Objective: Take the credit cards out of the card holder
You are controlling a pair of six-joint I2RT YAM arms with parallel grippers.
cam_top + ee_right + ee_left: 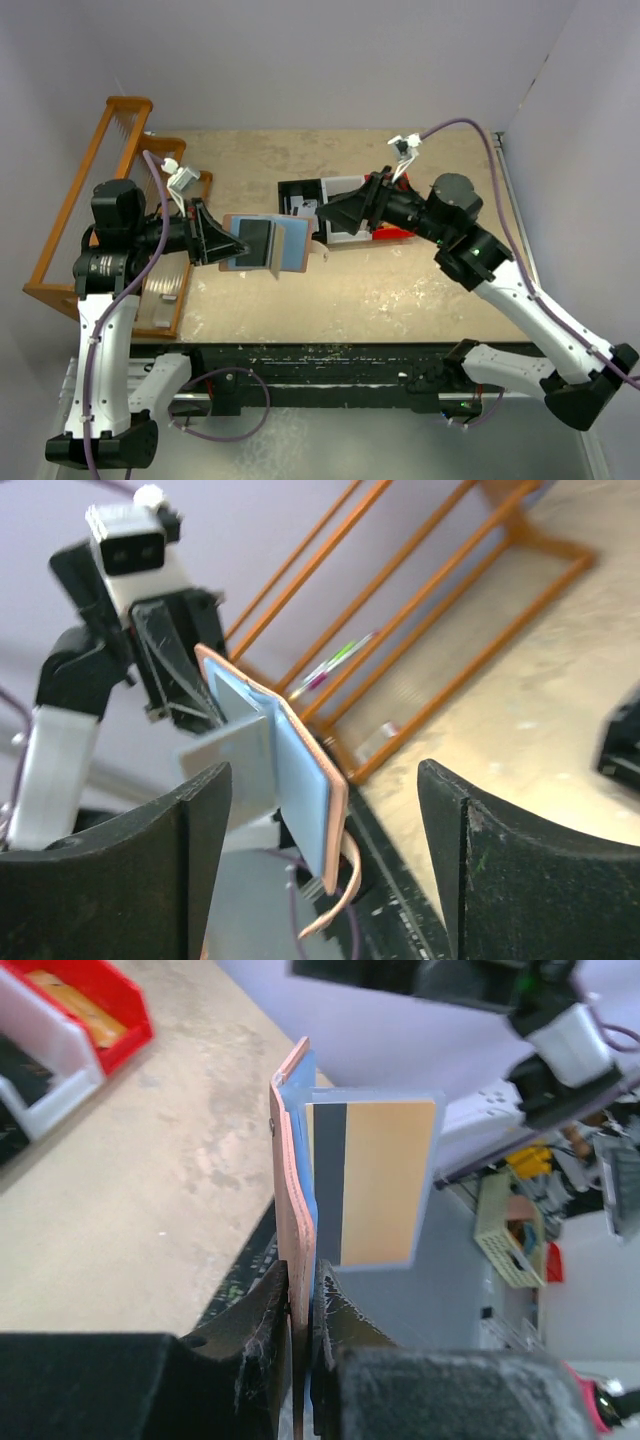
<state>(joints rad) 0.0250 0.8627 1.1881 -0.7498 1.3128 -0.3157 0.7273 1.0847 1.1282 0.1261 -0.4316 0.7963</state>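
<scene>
The card holder [292, 243], salmon-pink outside and light blue inside, hangs open in the air over the table's middle. My left gripper [228, 246] is shut on its left flap; in the left wrist view the pink edge [293, 1210] is pinched between the jaws of the left gripper [303, 1285]. A credit card [385, 1180], tan with a dark stripe, sticks out of the holder. In the right wrist view the credit card [232, 765] looks pale grey. My right gripper [323, 216] stands open just right of the holder, and the holder [305, 780] shows between the spread fingers of the right gripper [322, 772], untouched.
Black [297, 195], white [345, 190] and red [397, 233] bins stand at the back of the table behind the right gripper. An orange wooden rack [100, 170] fills the left side. The holder's loose strap [340, 910] dangles below it.
</scene>
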